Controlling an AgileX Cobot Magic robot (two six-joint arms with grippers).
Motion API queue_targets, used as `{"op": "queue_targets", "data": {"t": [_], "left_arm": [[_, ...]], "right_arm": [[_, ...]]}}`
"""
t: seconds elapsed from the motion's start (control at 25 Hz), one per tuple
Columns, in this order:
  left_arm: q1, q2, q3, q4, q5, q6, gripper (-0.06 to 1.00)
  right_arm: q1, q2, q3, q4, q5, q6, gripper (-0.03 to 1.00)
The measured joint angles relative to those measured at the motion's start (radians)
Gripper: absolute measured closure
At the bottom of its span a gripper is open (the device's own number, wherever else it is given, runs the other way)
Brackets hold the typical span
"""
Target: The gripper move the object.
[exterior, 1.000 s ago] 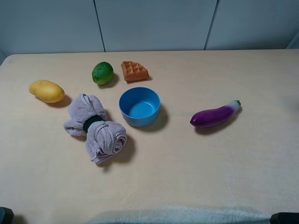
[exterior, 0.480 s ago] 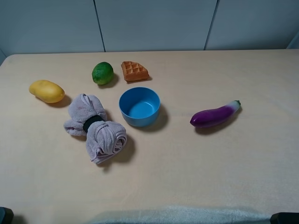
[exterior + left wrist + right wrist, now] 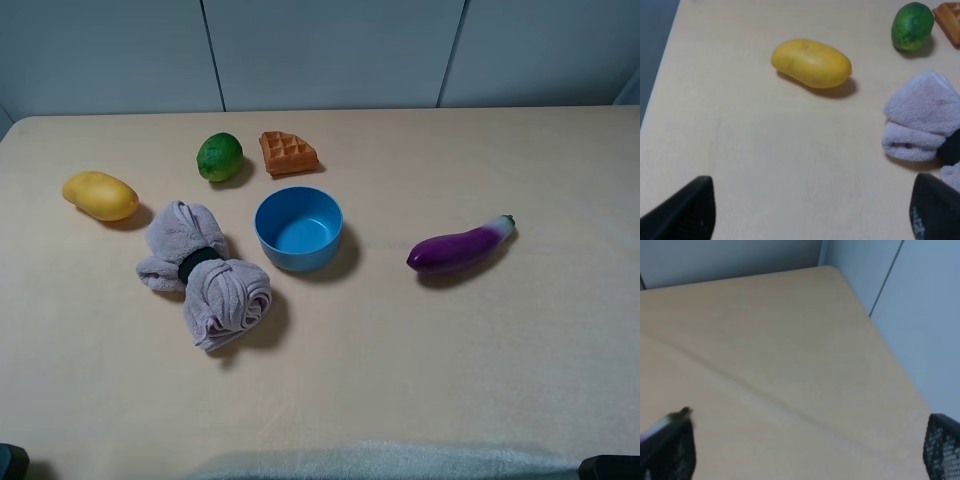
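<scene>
The pale mauve-grey rolled towel [image 3: 205, 275], cinched by a black band, lies on the table left of the blue bowl [image 3: 298, 228]. One end of the towel shows in the left wrist view [image 3: 925, 120]. My left gripper [image 3: 810, 220] is open and empty, with its black fingertips [image 3: 685, 210] spread wide, short of the towel and the mango. My right gripper [image 3: 805, 455] is open and empty over the table's far right corner, away from the towel. Only dark bits of the arms show at the exterior view's bottom corners.
A yellow mango [image 3: 100, 195], a green lime [image 3: 220, 156] and an orange waffle [image 3: 287, 152] lie behind the towel. A purple eggplant [image 3: 460, 247] lies right of the bowl; its stem tip shows in the right wrist view [image 3: 675, 417]. The table edge [image 3: 880, 340] runs close by.
</scene>
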Motion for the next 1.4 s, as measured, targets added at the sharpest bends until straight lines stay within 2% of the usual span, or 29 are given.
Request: {"op": "queue_targets", "data": {"t": [0.48, 1.04, 1.4], "left_arm": [[0.000, 0.000, 0.000, 0.000, 0.000, 0.000, 0.10], [0.000, 0.000, 0.000, 0.000, 0.000, 0.000, 0.10], [0.000, 0.000, 0.000, 0.000, 0.000, 0.000, 0.10]], "right_arm": [[0.000, -0.241, 0.158, 0.036, 0.059, -0.022, 0.27], [0.003, -0.449, 0.182, 0.055, 0.116, -0.119, 0.27], [0.066, -0.449, 0.186, 0.059, 0.126, -0.124, 0.27]]}}
